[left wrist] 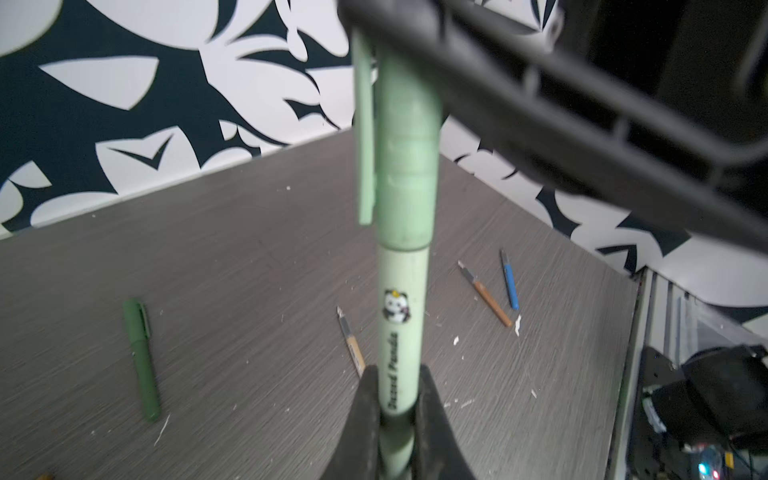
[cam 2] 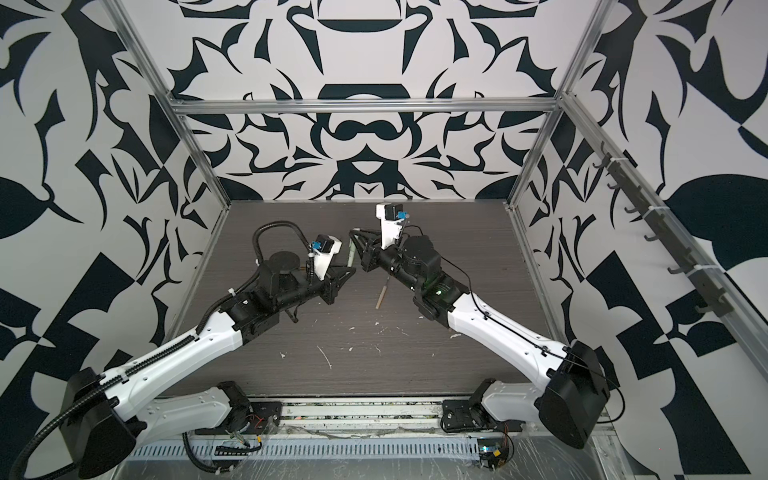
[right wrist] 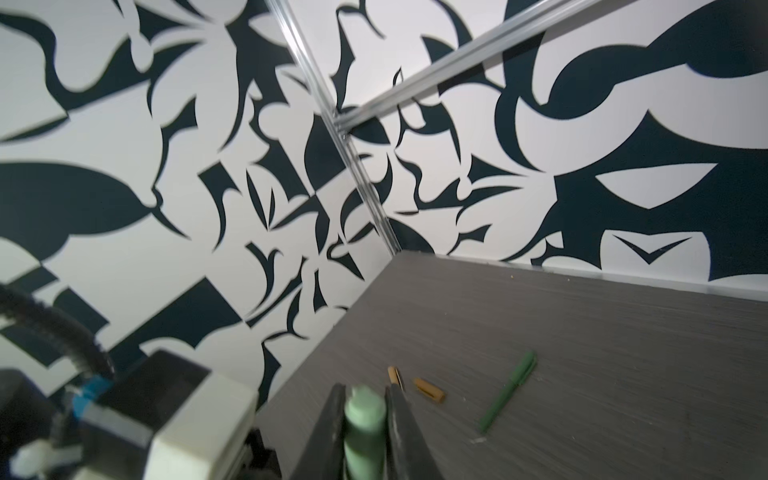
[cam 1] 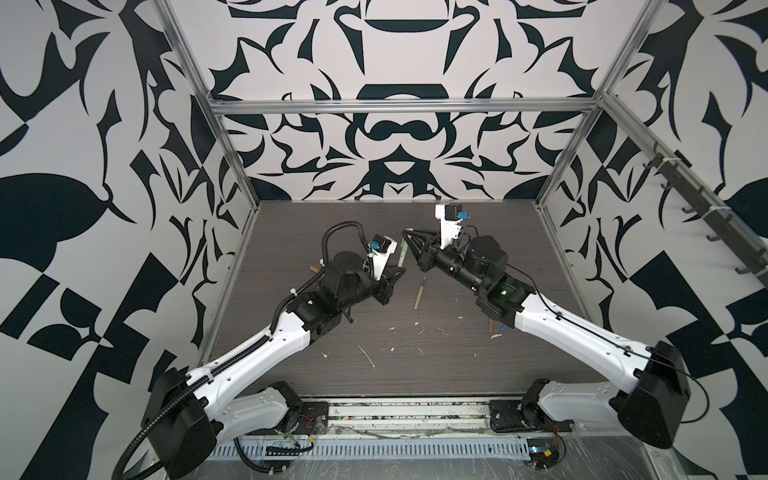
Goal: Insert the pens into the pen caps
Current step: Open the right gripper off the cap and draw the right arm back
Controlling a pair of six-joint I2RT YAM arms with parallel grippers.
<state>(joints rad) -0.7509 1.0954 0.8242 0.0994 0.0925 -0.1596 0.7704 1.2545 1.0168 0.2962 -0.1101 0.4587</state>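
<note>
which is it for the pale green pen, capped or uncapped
Capped. In the left wrist view the pale green cap sits on the pale green pen, rim snug around its barrel.

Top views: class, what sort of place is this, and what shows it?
Probably a robot test cell: an aluminium frame carrying black-and-white patterned wall panels encloses a grey wood-grain tabletop, with two white-and-black robot arms mounted at its front edge.
</note>
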